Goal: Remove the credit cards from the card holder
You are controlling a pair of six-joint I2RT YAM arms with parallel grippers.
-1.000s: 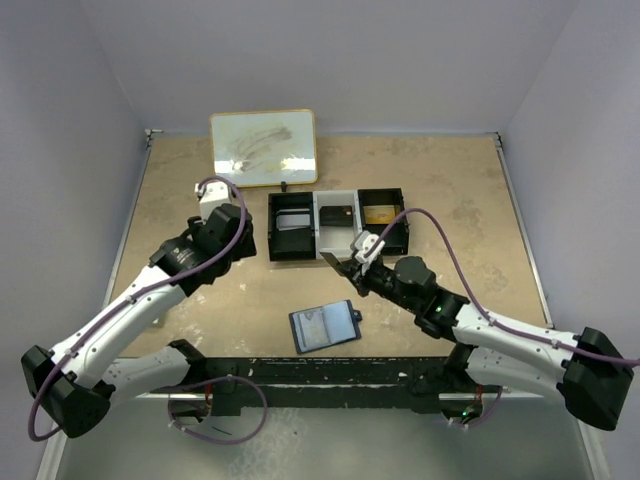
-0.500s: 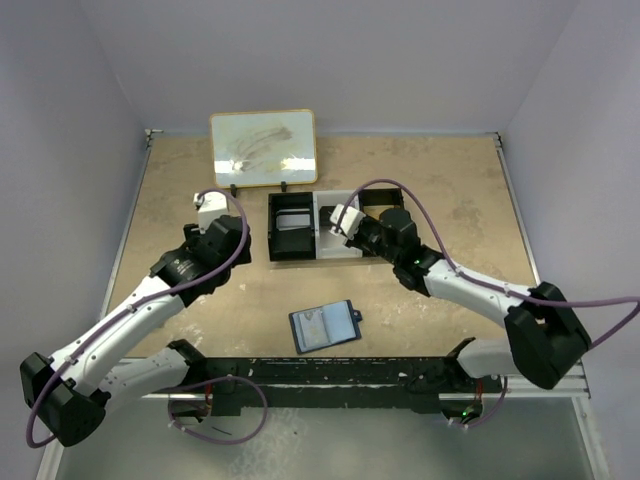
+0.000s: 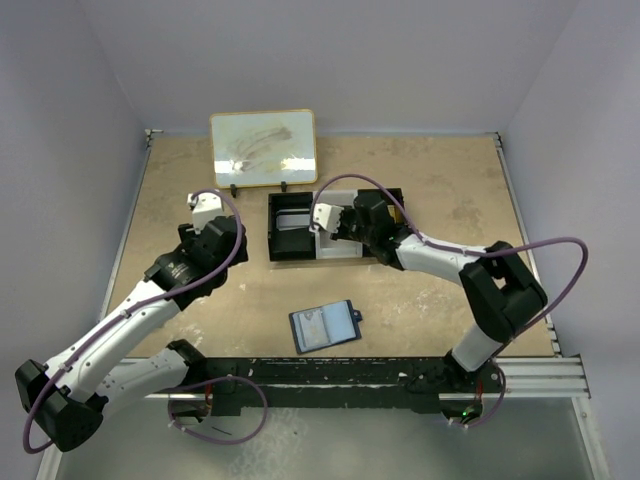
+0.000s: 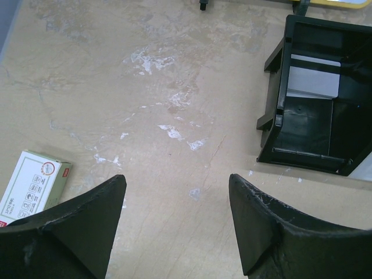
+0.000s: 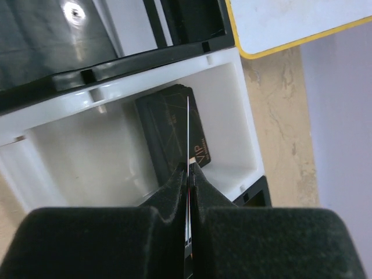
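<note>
Open navy card holder (image 3: 325, 327), paler inside

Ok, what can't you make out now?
Face of the held card: right wrist view shows only its edge, in the right tool.
Pockets of the card holder: too small in top view to tell if cards remain.
The small box: cut off by left wrist view's edge.

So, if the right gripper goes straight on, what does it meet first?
Probably the black card lying in the white compartment; the thin card in the right gripper would touch it first. Depth is unclear.
</note>
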